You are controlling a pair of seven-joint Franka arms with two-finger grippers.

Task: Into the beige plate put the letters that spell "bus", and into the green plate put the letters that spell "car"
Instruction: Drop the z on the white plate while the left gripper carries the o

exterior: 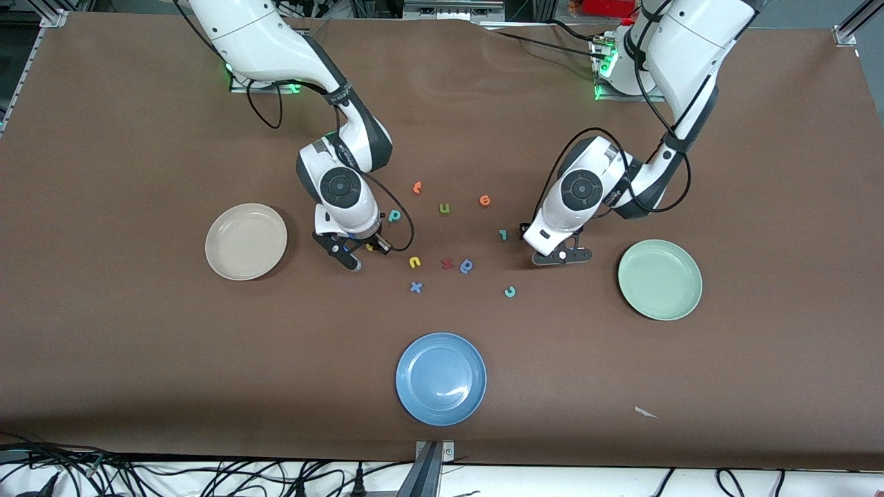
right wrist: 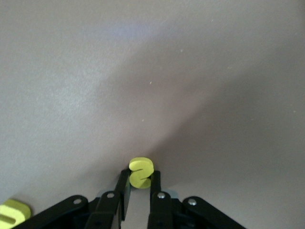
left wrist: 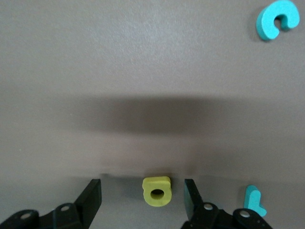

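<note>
Nearest you, the blue plate [exterior: 440,378] is sitting alone by the table edge, with bare brown table [exterior: 138,359] lying open toward both ends.

Farther in, you are seeing the letter cluster: a blue x [exterior: 416,287], a teal c [exterior: 510,292], a yellow u [exterior: 414,261], a red zigzag [exterior: 447,263] and a blue looped letter [exterior: 467,266], all lying apart from one another.

Level with these, the beige plate [exterior: 246,241] is sitting toward the right arm's end and the green plate [exterior: 659,279] toward the left arm's end, both holding no letters.

Your right gripper [exterior: 351,257] is standing low between the beige plate and the cluster, pinching the yellow s [right wrist: 141,172] tight between its fingers.

Your left gripper [exterior: 561,256] is standing low near the green plate, its fingers [left wrist: 93,195] spread around the yellow a [left wrist: 157,191] without touching it; the a is resting on the table.

The teal r [exterior: 503,235] is lying just beside that gripper.

Farther still, the teal b [exterior: 394,215], an olive u [exterior: 444,208], an orange e [exterior: 485,200] and another orange letter [exterior: 417,187] are lying well spaced, and the table toward the bases is open
</note>
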